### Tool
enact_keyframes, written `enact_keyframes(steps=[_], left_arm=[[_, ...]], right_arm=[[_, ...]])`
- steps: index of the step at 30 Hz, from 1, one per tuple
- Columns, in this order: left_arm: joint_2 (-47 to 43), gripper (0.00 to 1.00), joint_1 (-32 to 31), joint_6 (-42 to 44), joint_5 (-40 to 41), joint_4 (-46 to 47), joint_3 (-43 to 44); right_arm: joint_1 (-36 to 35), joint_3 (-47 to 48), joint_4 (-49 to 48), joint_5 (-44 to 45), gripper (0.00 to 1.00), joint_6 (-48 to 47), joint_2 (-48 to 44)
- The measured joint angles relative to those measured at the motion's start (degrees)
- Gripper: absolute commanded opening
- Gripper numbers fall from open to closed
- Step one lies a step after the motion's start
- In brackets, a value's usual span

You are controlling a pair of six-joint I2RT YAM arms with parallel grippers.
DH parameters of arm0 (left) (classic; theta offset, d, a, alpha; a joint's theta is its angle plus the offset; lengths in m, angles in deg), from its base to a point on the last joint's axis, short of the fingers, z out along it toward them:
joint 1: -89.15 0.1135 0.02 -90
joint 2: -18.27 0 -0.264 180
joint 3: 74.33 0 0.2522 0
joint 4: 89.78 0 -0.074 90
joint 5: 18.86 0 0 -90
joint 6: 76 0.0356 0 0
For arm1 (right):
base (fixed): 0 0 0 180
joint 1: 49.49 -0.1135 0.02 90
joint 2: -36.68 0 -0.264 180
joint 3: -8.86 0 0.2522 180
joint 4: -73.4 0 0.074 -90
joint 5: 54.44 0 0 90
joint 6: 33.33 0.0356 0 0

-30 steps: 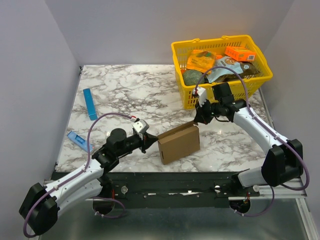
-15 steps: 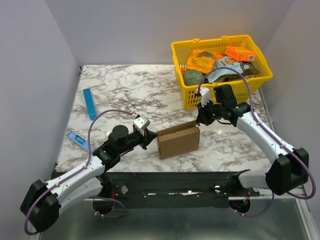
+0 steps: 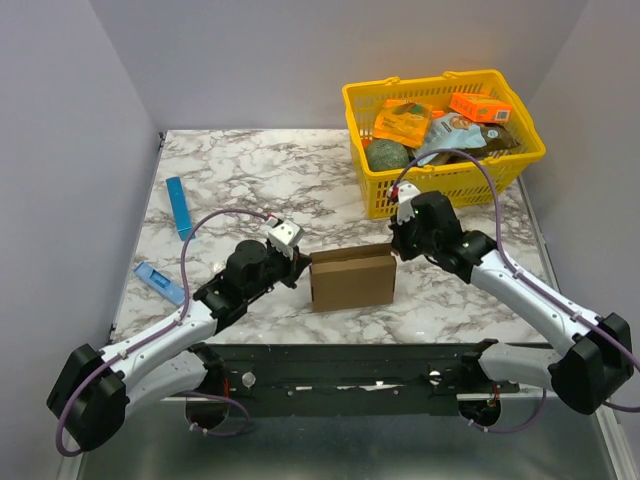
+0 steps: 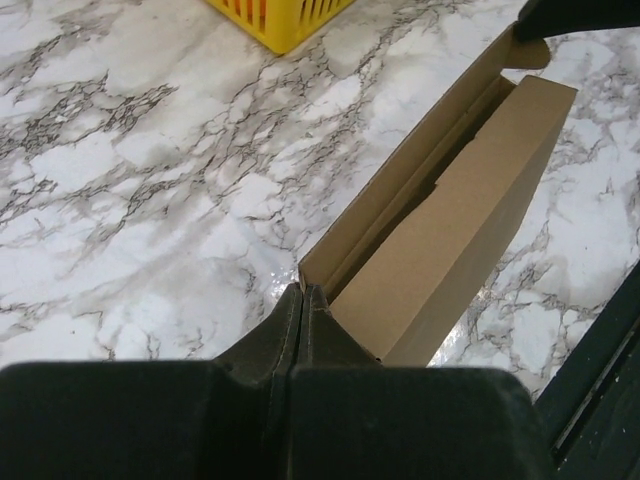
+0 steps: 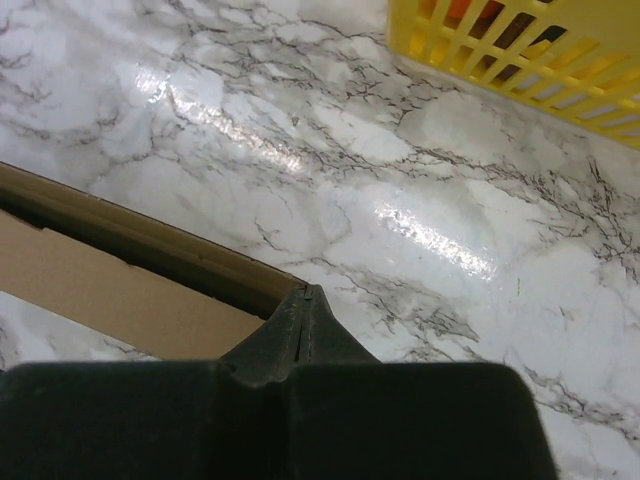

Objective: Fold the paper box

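The paper box [image 3: 352, 282] is a small brown cardboard carton that stands on the marble table near the front middle, its top open. My left gripper [image 3: 303, 265] is shut on the box's upper left corner. In the left wrist view the fingertips [image 4: 303, 290] pinch the end of the box [image 4: 450, 230] wall. My right gripper [image 3: 395, 248] is shut on the upper right corner. In the right wrist view its tips [image 5: 305, 290] close on the rim of the box [image 5: 90, 290]. The carton's inside is dark and I cannot see into it.
A yellow basket [image 3: 400, 195] with orange packets and other goods stands at the back right, close behind my right arm; its wall shows in both wrist views [image 4: 280, 15] [image 5: 520, 50]. A thin blue strip [image 3: 180, 207] and a small blue item [image 3: 158, 280] lie at the left.
The box has turned from tilted to square with the table's front edge. Both grippers moved with it, the left toward the back, the right only slightly.
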Motion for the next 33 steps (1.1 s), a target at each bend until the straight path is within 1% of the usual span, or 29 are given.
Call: enact_keyframes(steps=[7, 13, 20, 23, 27, 29, 30, 31, 33], left_arm=[[1.14, 0.00, -0.04, -0.55, 3.87, -0.17, 1.20], [4.76, 0.00, -0.04, -1.27, 5.92, -0.42, 5.49], [9.27, 0.00, -0.50, -5.90, 6.84, -0.61, 6.80], [11.21, 0.00, -1.01, -7.23, 7.85, -3.61, 9.49], [12.26, 0.00, -1.57, -6.69, 7.91, -4.94, 12.92], [12.20, 0.00, -1.57, -5.01, 7.82, -4.63, 13.27], [12.20, 0.00, -1.57, -4.02, 7.65, -4.66, 13.22], [12.20, 0.00, -1.66, -2.75, 7.26, -4.50, 13.00], [12.17, 0.00, -1.86, -1.20, 6.71, -3.74, 12.44]], right_arm=[[-3.52, -2.10, -2.73, 6.51, 0.00, 4.68, -4.76], [-3.98, -2.47, -5.33, 10.19, 0.00, 5.75, -7.13], [-5.44, -3.65, -7.78, 11.41, 0.00, 6.40, -7.78], [-5.86, -4.17, -8.70, 11.54, 0.00, 6.40, -8.46], [-5.90, -4.68, -9.68, 11.19, 0.01, 6.36, -8.74], [-5.88, -4.72, -9.64, 9.94, 0.09, 6.03, -8.74], [-5.90, -4.72, -9.51, 9.09, 0.17, 5.70, -8.74], [-5.90, -4.70, -9.27, 7.61, 0.30, 5.22, -8.81], [-5.90, -4.70, -8.70, 3.96, 0.41, 3.54, -9.16]])
